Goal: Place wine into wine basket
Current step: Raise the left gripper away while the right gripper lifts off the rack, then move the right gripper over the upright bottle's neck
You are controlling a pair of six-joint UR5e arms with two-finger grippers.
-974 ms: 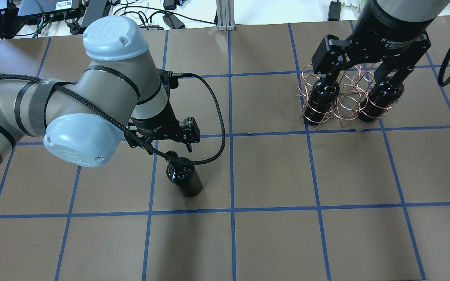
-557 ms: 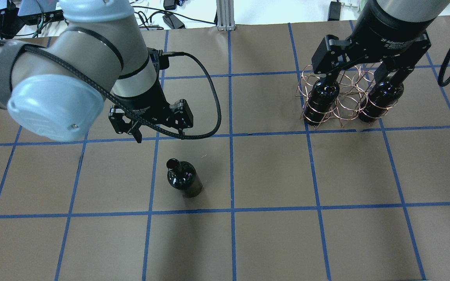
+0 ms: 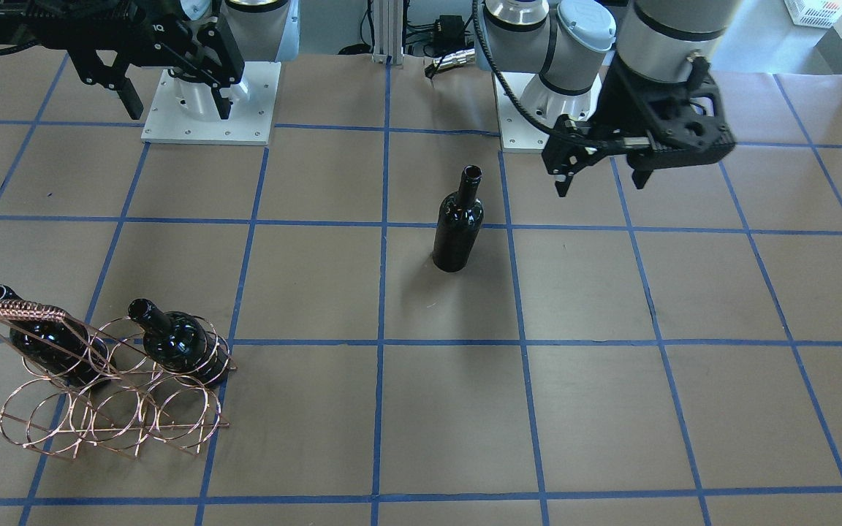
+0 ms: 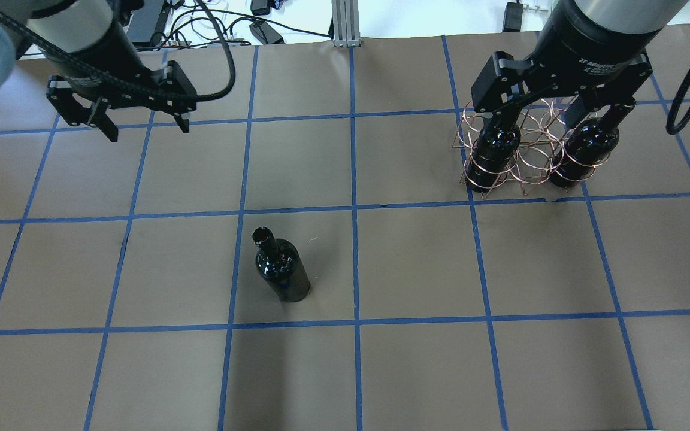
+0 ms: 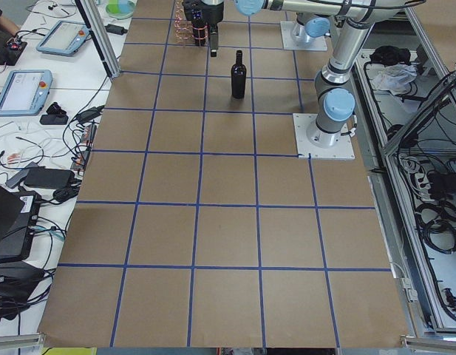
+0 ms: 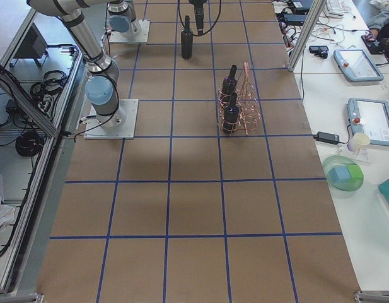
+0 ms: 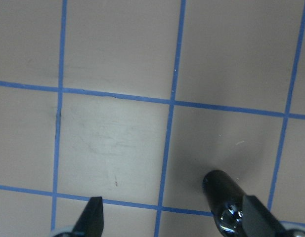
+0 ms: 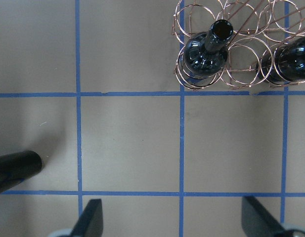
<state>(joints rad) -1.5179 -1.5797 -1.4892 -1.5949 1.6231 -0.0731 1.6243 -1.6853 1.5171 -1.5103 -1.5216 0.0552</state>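
Note:
The wine bottle (image 4: 280,270) is glossy black and stands upright and alone near the table's middle; it also shows in the front view (image 3: 459,228) and the left wrist view (image 7: 225,197). My left gripper (image 4: 147,129) is open and empty, raised well off to the bottle's upper left in the overhead view; in the front view the left gripper (image 3: 600,186) is up to the right of the bottle. The copper wire wine basket (image 4: 533,157) holds two like bottles (image 4: 495,149) (image 4: 586,152). My right gripper (image 4: 551,120) hovers open and empty behind the basket in the front view.
Brown paper with a blue tape grid covers the table. The two arm base plates (image 3: 205,109) (image 3: 520,135) sit at the robot's edge. Cables and boxes (image 4: 219,27) lie beyond the table's edge. Side benches carry pendants (image 5: 24,89).
My left gripper has drawn away from the bottle's neck and moved up and left in the overhead view. The bottle stays standing where it was. The right gripper barely moved.

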